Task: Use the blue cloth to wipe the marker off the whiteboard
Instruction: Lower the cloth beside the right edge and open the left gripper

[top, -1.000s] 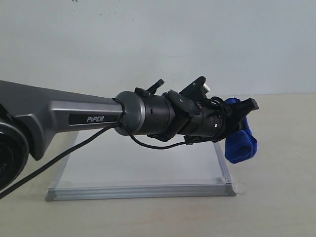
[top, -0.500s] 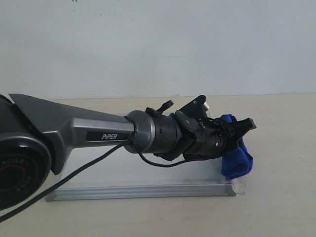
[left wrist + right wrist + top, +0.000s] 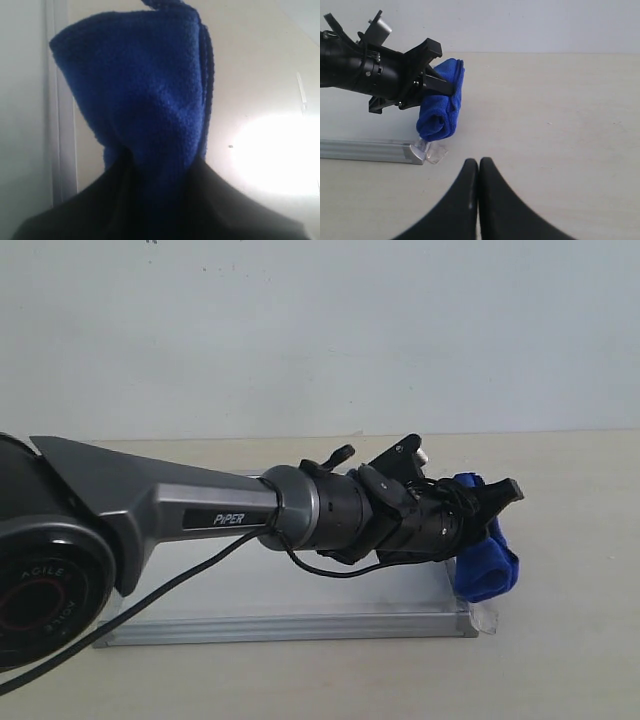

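Note:
My left gripper (image 3: 492, 512) reaches from the left across the whiteboard (image 3: 300, 628) and is shut on the blue cloth (image 3: 487, 566). The rolled cloth hangs just past the board's right edge, close above its taped near-right corner. In the left wrist view the blue cloth (image 3: 145, 90) fills the middle, pinched by the dark jaws, with the whiteboard frame (image 3: 62, 125) beside it. The right wrist view shows the blue cloth (image 3: 441, 107), the left gripper (image 3: 440, 75) and the whiteboard frame (image 3: 365, 150). My right gripper (image 3: 479, 163) is shut and empty over the table. No red marker line shows; the arm covers much of the board.
Clear tape (image 3: 434, 151) sticks out from the board's near-right corner onto the beige table (image 3: 560, 115). A black cable (image 3: 200, 565) hangs below the left arm over the board. A pale wall stands behind the table.
The left arm has dropped lower over the board, carrying the cloth down beside its right edge. In the last half second it hardly moved.

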